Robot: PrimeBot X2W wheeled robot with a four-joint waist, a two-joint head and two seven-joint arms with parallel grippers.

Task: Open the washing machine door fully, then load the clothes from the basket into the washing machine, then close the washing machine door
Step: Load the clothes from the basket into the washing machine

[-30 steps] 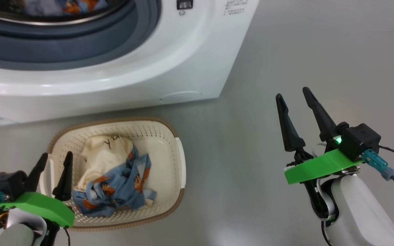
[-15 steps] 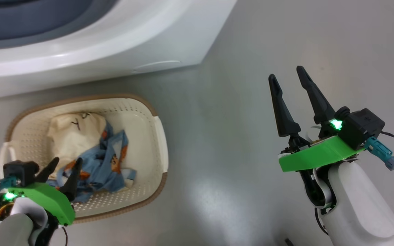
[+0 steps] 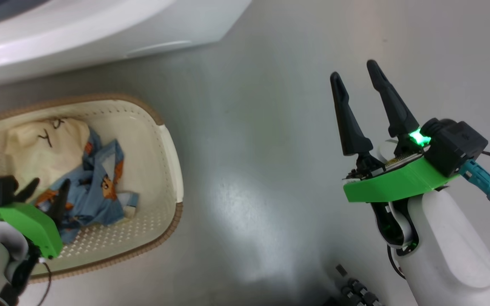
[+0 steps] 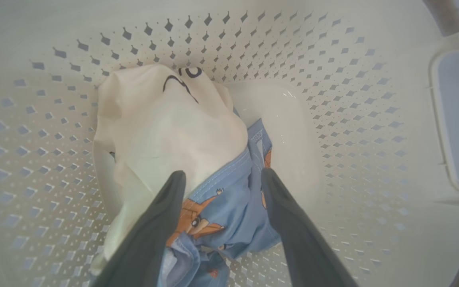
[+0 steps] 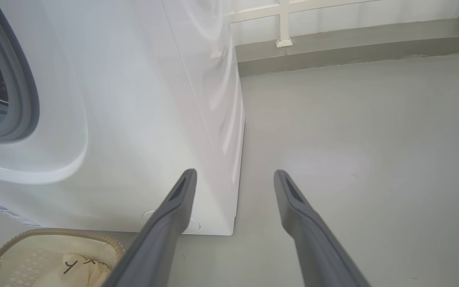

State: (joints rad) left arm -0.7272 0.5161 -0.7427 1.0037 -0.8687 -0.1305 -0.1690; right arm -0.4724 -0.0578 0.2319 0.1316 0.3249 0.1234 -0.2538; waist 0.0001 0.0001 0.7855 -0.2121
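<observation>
The cream basket point(image 3: 100, 98) stands on the floor in front of the white washing machine point(image 3: 79, 34). In it lie the clothes: a cream garment point(image 3: 45, 144) and blue fabric with orange figures point(image 3: 96, 191). My left gripper point(image 3: 50, 185) hangs open above the clothes. In the left wrist view its fingers point(image 4: 223, 173) straddle the blue fabric point(image 4: 221, 207) at the edge of the cream garment point(image 4: 165, 119); nothing is pinched. My right gripper point(image 3: 354, 71) stands open over bare floor, right of the basket. The washing machine door is out of view.
The right wrist view shows the machine's front corner point(image 5: 229, 159), its grey rubber ring point(image 5: 22, 99) and open grey floor point(image 5: 353, 159) up to a wall base point(image 5: 333, 44). A dark wheel of my own base shows near my right arm.
The head camera has tilted down and to the right, so machine and basket slide up and left. My left gripper has come down towards the clothes, still above them. Both grippers stay open.
</observation>
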